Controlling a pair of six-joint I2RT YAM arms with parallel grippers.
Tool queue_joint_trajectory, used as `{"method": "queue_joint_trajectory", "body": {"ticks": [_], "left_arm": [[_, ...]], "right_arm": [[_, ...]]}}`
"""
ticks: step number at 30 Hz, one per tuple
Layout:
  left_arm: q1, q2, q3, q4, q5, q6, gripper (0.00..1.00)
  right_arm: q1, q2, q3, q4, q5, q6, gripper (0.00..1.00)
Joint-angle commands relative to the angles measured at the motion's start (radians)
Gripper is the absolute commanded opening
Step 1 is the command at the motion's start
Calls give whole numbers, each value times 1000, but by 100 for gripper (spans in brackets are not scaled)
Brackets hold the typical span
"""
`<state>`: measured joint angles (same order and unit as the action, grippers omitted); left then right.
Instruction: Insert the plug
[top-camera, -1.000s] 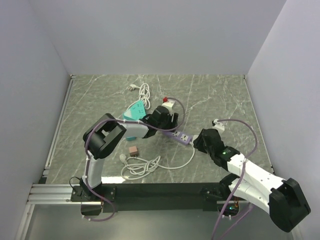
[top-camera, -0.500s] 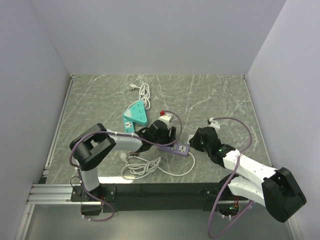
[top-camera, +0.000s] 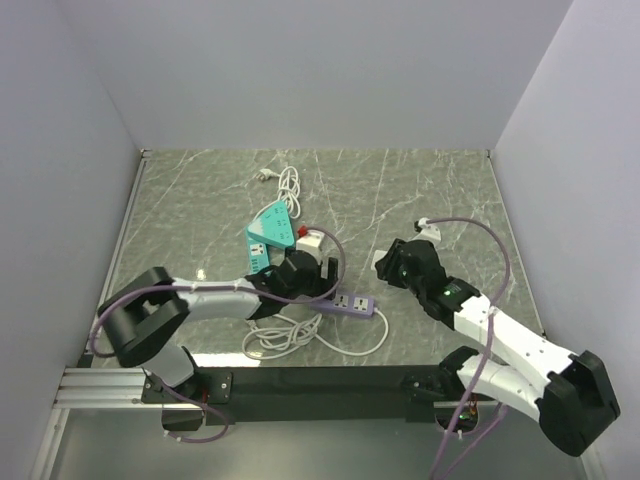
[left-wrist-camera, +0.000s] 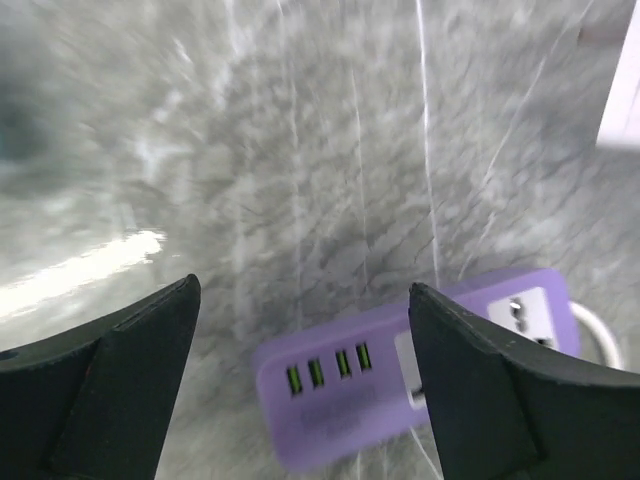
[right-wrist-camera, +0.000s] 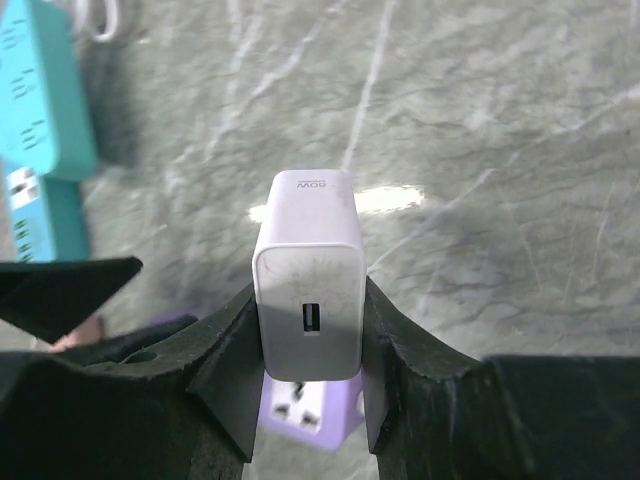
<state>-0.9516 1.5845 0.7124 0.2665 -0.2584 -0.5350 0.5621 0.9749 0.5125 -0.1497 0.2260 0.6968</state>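
My right gripper (right-wrist-camera: 308, 335) is shut on the plug (right-wrist-camera: 308, 285), a white block with rounded corners and a USB port facing the camera. No cable shows on it. It hangs above the white socket of the purple power strip (right-wrist-camera: 300, 412). In the top view the right gripper (top-camera: 392, 264) is just right of the strip (top-camera: 348, 301). My left gripper (left-wrist-camera: 300, 380) is open and empty, its fingers either side of the strip's USB end (left-wrist-camera: 340, 385) and above it. In the top view the left gripper (top-camera: 308, 276) sits over the strip's left end.
A teal power strip (top-camera: 268, 238) lies behind the left gripper and shows at the left of the right wrist view (right-wrist-camera: 35, 150). A coiled white cable (top-camera: 285, 335) lies near the front edge. Another white cable (top-camera: 289, 185) lies at the back. Walls enclose the table.
The left arm has swung nearer and to the left, and the purple strip has shifted nearer with it. The right gripper has moved a little farther back, still holding the plug.
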Motion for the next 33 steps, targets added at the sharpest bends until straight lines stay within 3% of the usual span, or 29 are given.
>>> {"method": "queue_joint_trajectory", "body": {"ticks": [1, 5, 15, 23, 33], "left_arm": [[-4, -128, -39, 26, -94, 6, 92], [-4, -219, -120, 40, -58, -19, 91], [-4, -258, -257, 152, 21, -48, 90], [-3, -196, -266, 266, 31, -42, 91], [17, -97, -240, 315, 64, -29, 92]], "right_arm": [[57, -60, 83, -123, 27, -14, 0], [132, -76, 173, -297, 12, -3, 0], [314, 14, 405, -710, 45, 81, 0], [366, 94, 417, -763, -17, 136, 0], [377, 255, 478, -738, 9, 106, 0]]}}
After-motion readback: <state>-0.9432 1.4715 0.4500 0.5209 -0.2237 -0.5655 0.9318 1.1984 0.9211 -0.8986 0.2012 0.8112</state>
